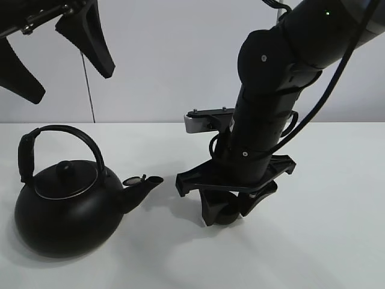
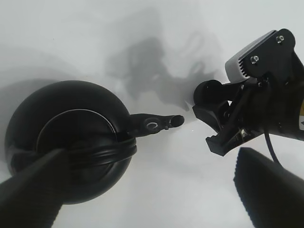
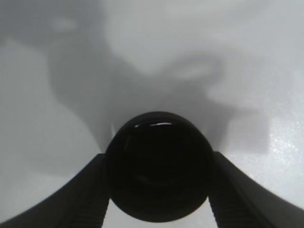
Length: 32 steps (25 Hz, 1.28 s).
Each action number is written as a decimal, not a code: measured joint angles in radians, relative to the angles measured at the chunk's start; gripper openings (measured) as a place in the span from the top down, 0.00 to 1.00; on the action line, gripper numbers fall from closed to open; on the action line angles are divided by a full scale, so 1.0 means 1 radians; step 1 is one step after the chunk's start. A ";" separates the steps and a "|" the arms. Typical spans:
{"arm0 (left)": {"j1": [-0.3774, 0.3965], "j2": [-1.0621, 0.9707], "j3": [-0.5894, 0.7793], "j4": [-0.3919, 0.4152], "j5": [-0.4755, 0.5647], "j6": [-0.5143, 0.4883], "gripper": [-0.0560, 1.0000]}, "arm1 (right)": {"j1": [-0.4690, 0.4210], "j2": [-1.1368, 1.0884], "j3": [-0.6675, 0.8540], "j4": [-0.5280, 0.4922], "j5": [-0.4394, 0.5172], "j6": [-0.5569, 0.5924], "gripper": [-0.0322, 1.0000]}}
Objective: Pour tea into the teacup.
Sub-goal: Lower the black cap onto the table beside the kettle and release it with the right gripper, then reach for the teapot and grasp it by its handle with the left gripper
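**Exterior high view.** We find the kettle (image 1: 66,211) standing upright on the white counter (image 1: 325,247) at the left. Its arched handle (image 1: 63,133) is raised over the lid (image 1: 65,173), and its spout (image 1: 143,183) points toward the middle of the counter. The left gripper (image 1: 60,60) hangs high above the kettle, well apart from it, with its jaws spread wide and holding nothing. The right gripper (image 1: 228,209) is down at counter level, just beyond the tip of the spout. The teacup (image 1: 227,215) shows as a small black round form between its jaws. We cannot tell from this view whether the cup's base touches the counter.

**Left wrist view.** We look down on the kettle from above. The two dark fingers of the left gripper sit far apart at either side of the picture, clear of the handle. The spout points at the right arm, with a strip of bare counter between them. The teacup is not clearly distinguishable here among the dark parts of the right gripper.

**Right wrist view.** The teacup fills the space between the jaws, mouth up, and a finger presses against each side of its wall. We record the jaws as closed on the cup. The interior is dark, with a thin bright glint near the far rim, and we cannot tell whether it holds any liquid.
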 joint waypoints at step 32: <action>0.000 0.000 0.000 0.000 -0.009 0.000 0.31 | -0.249 -0.515 0.001 -0.017 0.319 0.125 0.40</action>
